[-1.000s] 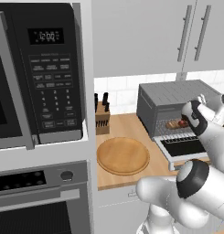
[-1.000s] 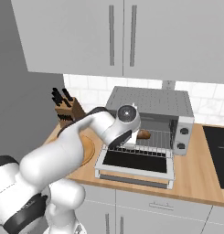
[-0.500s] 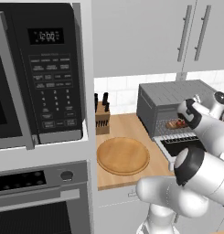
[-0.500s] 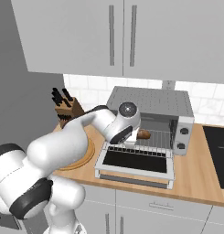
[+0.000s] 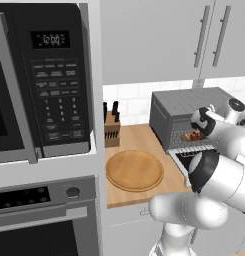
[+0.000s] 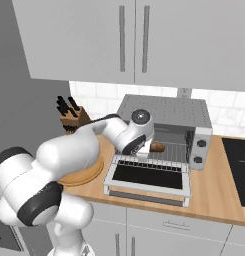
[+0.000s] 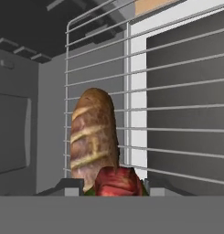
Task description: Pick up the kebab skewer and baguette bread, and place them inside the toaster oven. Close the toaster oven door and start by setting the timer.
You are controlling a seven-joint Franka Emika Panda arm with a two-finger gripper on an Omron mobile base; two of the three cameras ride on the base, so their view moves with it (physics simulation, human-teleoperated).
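Oven (image 6: pixel 164 111) sits on the table (image 6: pixel 214 192) with its door (image 6: pixel 149 176) dropped flat toward the robot; bread (image 7: pixel 93 137) lies lengthwise on the wire rack (image 7: pixel 177 109) inside; arm reaches into the mouth; jaws closed on the skewer (image 7: pixel 118 181), red chunks right at the tips, just beside the bread's near end. Step looks like setting the skewer down: lower it flat onto the wires beside the bread, not on it, then release. Room is tight: oven wall on one side, roof above, door edge below; pull straight back out; the rack beside the bread is bare.
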